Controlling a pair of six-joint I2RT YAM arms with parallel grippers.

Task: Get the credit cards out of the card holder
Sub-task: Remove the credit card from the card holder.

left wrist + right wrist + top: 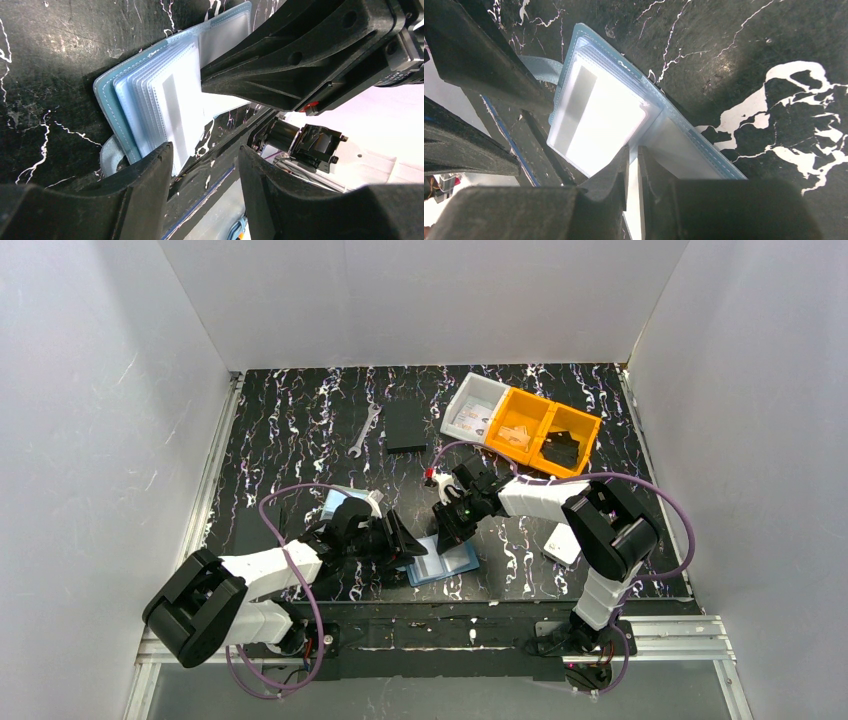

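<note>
The blue card holder (447,562) lies open on the black marbled table near the front edge. Its stack of clear pockets (165,100) fans up. The top pocket holds a pale credit card (594,115) with a grey stripe. My right gripper (633,155) comes down at the holder's fold. Its jaws are almost together on a pale leaf there; card or pocket, I cannot tell. My left gripper (205,160) is open at the holder's near-left edge, one fingertip (157,157) against that edge and nothing between the fingers. A rounded clasp tab (107,155) sticks out beside it.
A pale blue flat piece (340,504) lies behind the left arm. A white rounded box (562,543) sits at the right. At the back are a wrench (366,432), a flat black rectangle (405,426), a white bin (475,405) and orange bins (545,435).
</note>
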